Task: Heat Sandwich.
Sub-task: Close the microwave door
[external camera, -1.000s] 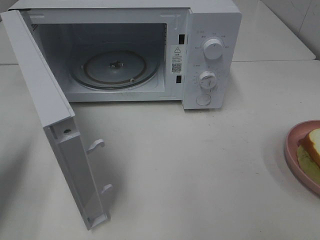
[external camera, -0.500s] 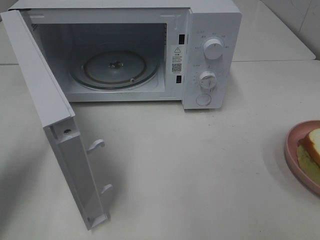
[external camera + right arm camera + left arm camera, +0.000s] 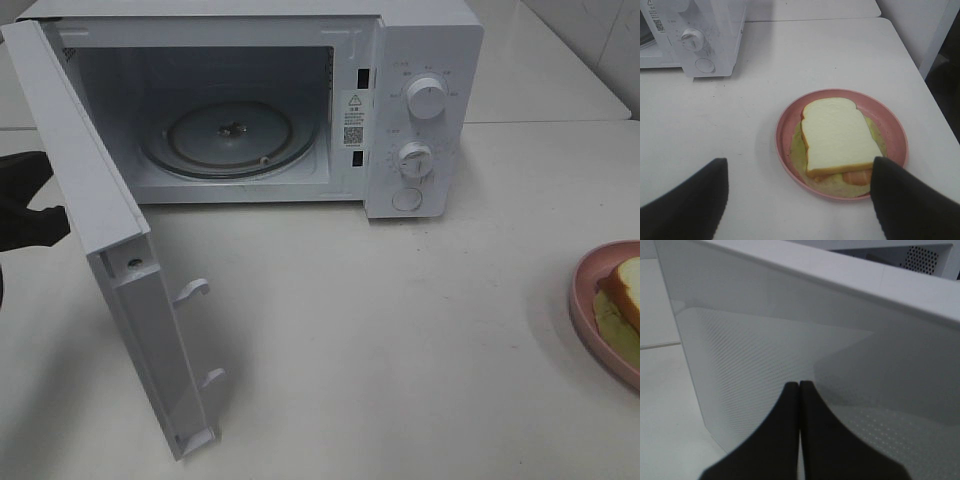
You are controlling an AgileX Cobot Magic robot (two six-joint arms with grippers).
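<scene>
Microwave (image 3: 420, 100): you have it at the back of the counter (image 3: 400, 330), control knobs facing you on its right side.
Door (image 3: 110, 260): it stands swung wide on its left hinge, so the cavity is open to view; I judge the opening step done.
Turntable (image 3: 230, 138): the glass plate inside is bare.
Left tool (image 3: 799, 390): its fingers are pressed flat together with nothing between them, close to the outer face of the door. A closed tip suits pushing on a panel, which may be why you keep it so; whether it touches the door I cannot tell. In the high view only a dark part of that arm shows at the left edge, beyond the door.
Right tool (image 3: 799, 167): its fingers are spread wide and hold nothing, drawn back short of the plate.
Sandwich (image 3: 837, 135): it lies on the pink plate (image 3: 897, 140) at the right of the counter, well apart from the microwave; white bread on top, orange filling peeking out at the near edge.
Remaining: by my reading you have yet to shut the door, with the plate left out on the counter.
</scene>
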